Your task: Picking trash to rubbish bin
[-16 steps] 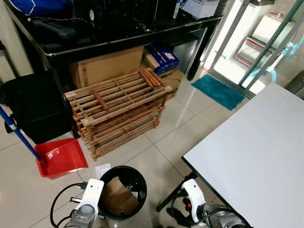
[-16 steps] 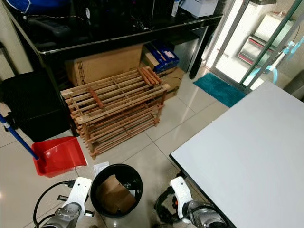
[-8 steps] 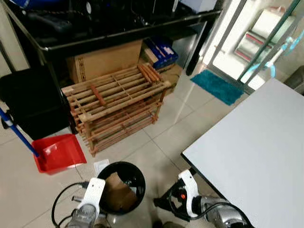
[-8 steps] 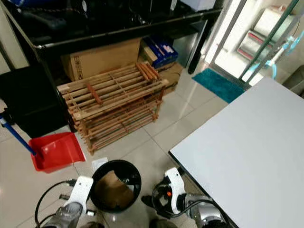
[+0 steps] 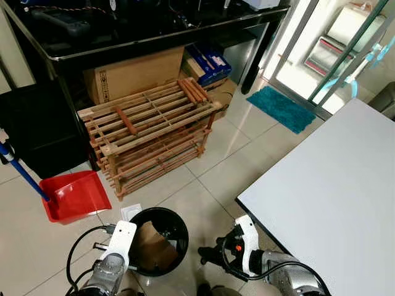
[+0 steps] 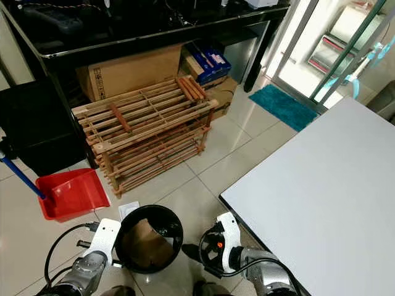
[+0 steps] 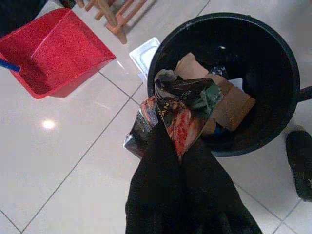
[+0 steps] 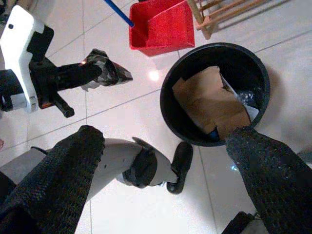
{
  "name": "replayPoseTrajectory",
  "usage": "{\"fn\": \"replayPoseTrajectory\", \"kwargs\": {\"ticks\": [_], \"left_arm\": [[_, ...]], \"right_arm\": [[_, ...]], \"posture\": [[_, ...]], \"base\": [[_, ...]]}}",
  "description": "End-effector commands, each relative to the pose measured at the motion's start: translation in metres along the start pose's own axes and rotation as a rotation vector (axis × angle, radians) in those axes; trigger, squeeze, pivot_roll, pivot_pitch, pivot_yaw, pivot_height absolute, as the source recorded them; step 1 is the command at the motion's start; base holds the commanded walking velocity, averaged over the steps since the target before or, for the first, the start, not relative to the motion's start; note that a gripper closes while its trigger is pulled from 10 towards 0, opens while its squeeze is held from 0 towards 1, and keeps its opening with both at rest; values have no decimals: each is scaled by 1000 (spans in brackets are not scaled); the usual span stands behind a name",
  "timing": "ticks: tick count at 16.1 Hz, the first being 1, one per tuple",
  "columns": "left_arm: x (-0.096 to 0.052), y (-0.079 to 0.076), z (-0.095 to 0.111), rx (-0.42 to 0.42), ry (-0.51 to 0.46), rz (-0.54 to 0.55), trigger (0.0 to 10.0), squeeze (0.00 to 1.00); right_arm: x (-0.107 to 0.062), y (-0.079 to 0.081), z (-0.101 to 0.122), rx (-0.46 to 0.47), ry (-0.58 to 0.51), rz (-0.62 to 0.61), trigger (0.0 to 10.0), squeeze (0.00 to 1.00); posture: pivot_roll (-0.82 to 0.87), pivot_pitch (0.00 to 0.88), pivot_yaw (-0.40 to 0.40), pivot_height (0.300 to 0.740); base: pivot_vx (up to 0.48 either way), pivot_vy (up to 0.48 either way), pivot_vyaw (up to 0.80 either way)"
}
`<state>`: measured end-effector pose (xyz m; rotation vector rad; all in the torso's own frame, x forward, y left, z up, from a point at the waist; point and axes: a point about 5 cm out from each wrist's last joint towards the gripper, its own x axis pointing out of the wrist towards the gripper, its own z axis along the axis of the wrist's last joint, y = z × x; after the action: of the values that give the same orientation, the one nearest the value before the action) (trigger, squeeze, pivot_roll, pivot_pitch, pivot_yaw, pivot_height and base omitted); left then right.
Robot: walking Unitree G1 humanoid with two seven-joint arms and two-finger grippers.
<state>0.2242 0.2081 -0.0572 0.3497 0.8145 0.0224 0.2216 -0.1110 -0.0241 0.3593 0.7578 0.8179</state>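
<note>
right arm swung inward, left hand [image 7: 178,141] clamping wrapper [image 7: 183,107] beside black bin [image 5: 179,223] holding cardboard [image 5: 150,246], right hand [image 8: 161,170] spread

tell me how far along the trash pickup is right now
Partly done: the round black rubbish bin already holds crumpled brown cardboard. In hand: the left gripper is shut on a crinkled colourful foil wrapper, held at the bin's rim but not yet released. The right gripper is open and holds nothing. Left: drop the wrapper in; a flat white packet lies on the tiles beside the bin.
</note>
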Motion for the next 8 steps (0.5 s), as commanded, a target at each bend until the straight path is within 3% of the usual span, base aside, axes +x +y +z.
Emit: {"fn": "replayPoseTrajectory", "kwargs": {"ticks": [1, 6, 7, 8], "left_arm": [[0, -4, 2, 9, -3, -12, 10000, 0], [1, -8, 15, 0, -75, -45, 10000, 0], [1, -10, 18, -13, -89, -59, 10000, 71], [1, -11, 19, -24, -95, -72, 10000, 259]], "right_arm": [[-12, -10, 4, 6, -22, -52, 10000, 0], [-14, -8, 5, 10, -33, -58, 10000, 0], [-15, -8, 5, 10, -34, -59, 10000, 0], [-15, -8, 5, 10, -34, -60, 10000, 0]], "posture": [[-114, 128, -177, 740], [-123, 136, -179, 740], [-125, 136, -178, 740], [-125, 137, -178, 740]], "base": [[0, 0, 0], [0, 0, 0], [0, 0, 0], [0, 0, 0]]}}
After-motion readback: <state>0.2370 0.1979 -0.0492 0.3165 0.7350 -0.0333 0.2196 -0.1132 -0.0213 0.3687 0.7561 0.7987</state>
